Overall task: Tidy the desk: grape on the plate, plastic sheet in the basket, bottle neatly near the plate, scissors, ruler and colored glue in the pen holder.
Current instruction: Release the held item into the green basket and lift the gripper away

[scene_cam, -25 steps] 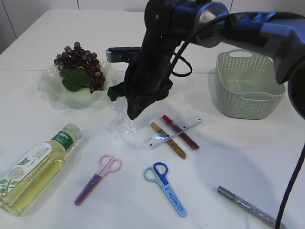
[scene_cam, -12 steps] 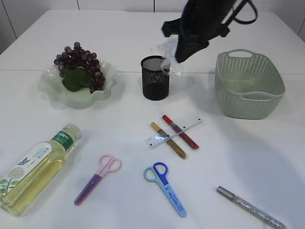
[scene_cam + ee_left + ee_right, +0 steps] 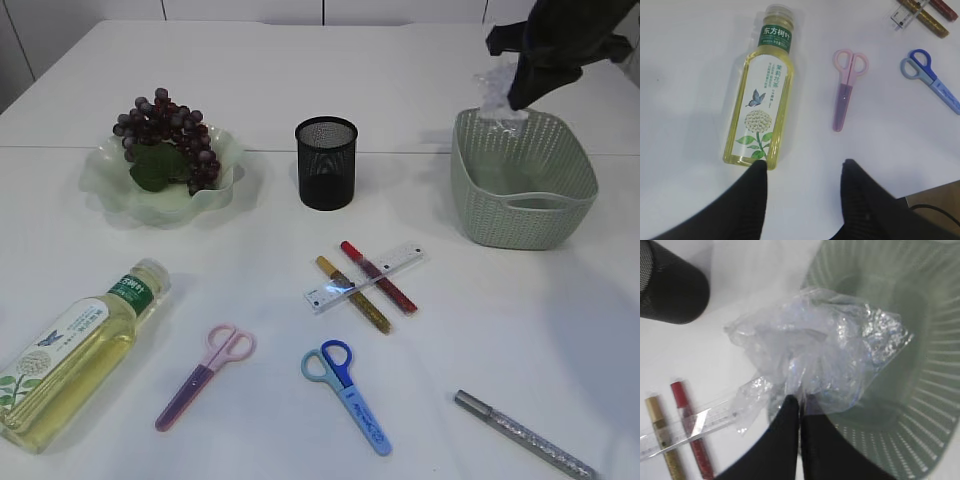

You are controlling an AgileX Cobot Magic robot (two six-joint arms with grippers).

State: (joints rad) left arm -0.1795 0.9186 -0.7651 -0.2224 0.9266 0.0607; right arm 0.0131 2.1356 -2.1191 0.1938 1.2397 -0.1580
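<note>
Exterior view, two scissors (image 3: 205,376), three glue sticks (image 3: 378,276), right fingers (image 3: 799,412) pinching plastic sheet (image 3: 820,352), left fingers (image 3: 760,172) apart.

A crumpled clear plastic sheet (image 3: 496,92) hangs over the rim of the pale green basket (image 3: 520,205) at two o'clock on the desk, while dark grapes (image 3: 165,125) rest on a scalloped green plate (image 3: 105,190) at ten o'clock beside the black mesh pen holder (image 3: 326,162). A yellow-filled bottle (image 3: 75,350) lies on its side at eight o'clock. Pink scissors (image 3: 205,375) and blue scissors (image 3: 348,393) lie flat at six, with the clear ruler (image 3: 395,265) crossing gold and red glue sticks (image 3: 352,293) at centre.
</note>
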